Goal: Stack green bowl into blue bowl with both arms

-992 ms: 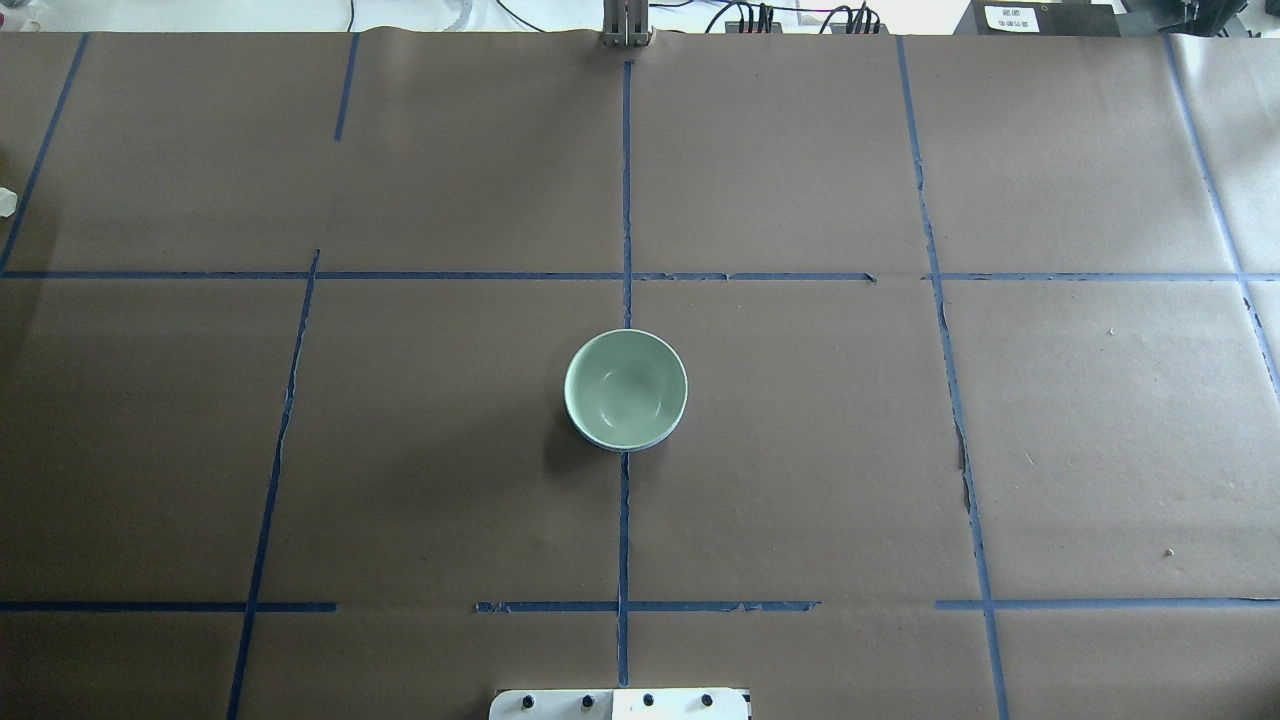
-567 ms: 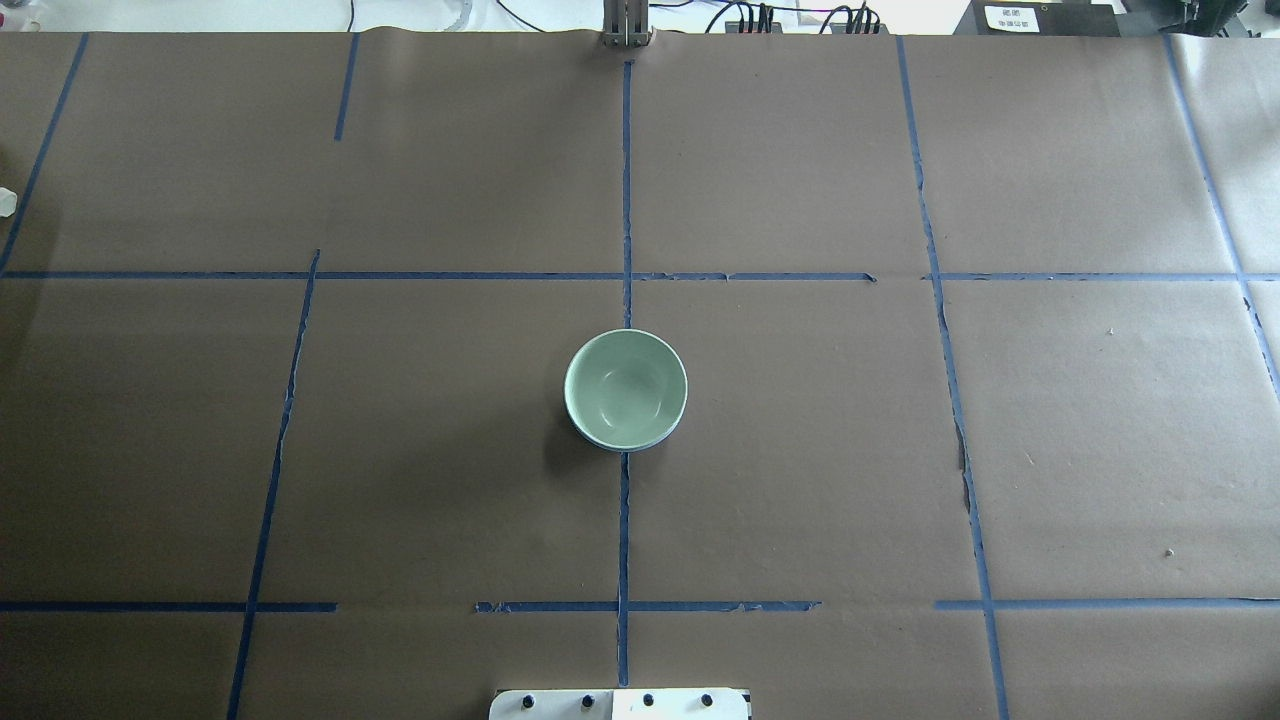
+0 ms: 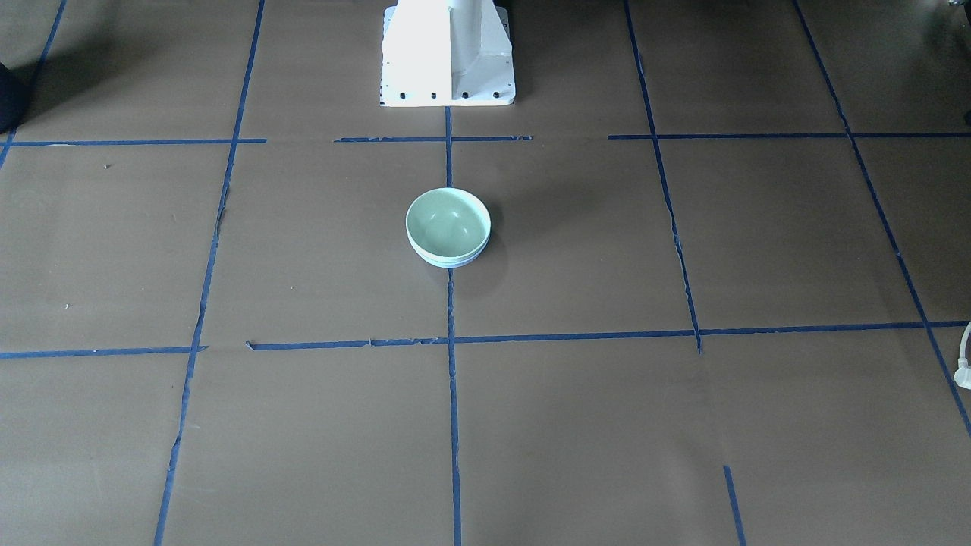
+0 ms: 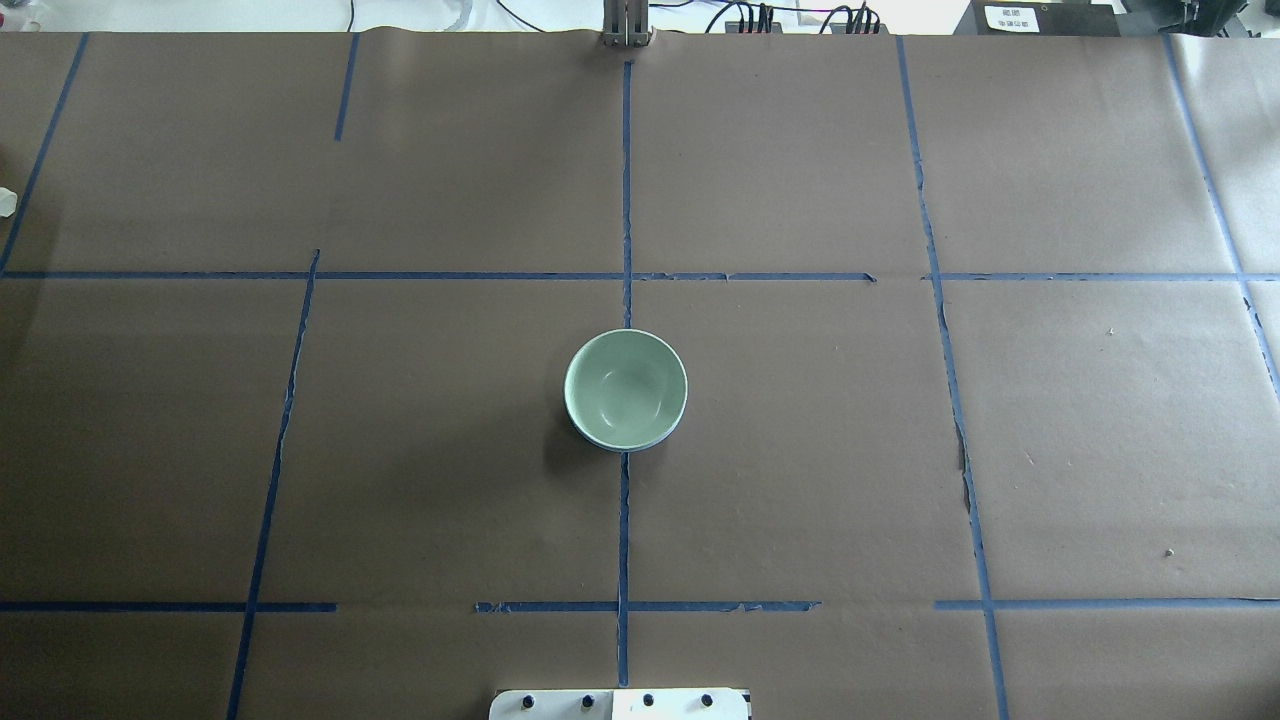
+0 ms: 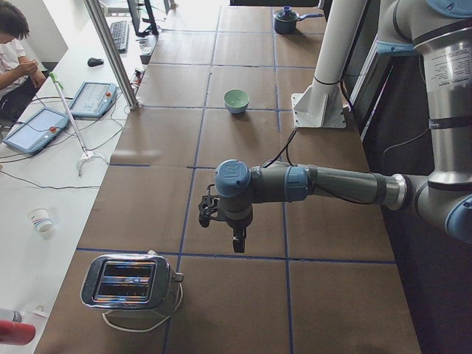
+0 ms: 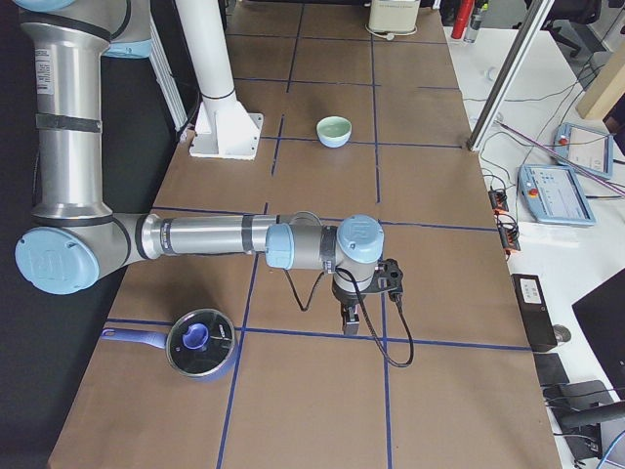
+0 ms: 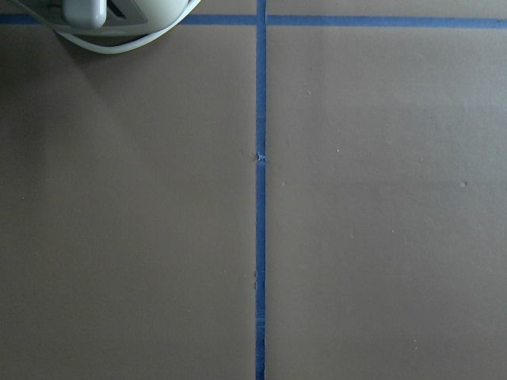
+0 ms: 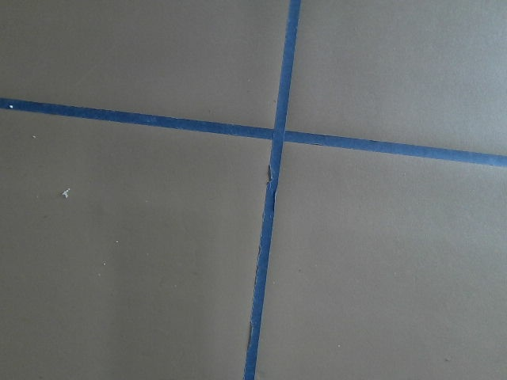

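The green bowl [image 4: 626, 388] sits nested inside the blue bowl [image 4: 598, 443] at the table's middle, on the centre tape line. Only a thin blue rim shows under it, also in the front-facing view [image 3: 446, 263]. The pair also shows small in the side views [image 5: 236, 99] [image 6: 334, 130]. Both arms hang far from the bowls, at opposite ends of the table. The left gripper [image 5: 237, 243] shows only in the exterior left view and the right gripper [image 6: 350, 322] only in the exterior right view, so I cannot tell whether they are open or shut. The right wrist view shows only brown paper and blue tape.
A metal toaster [image 5: 129, 284] stands near the left gripper; its edge shows in the left wrist view [image 7: 103, 20]. A lidded pot [image 6: 200, 342] sits near the right gripper. The white pedestal [image 3: 447, 53] stands at the robot's side of the table. An operator [image 5: 15, 44] sits beyond the table.
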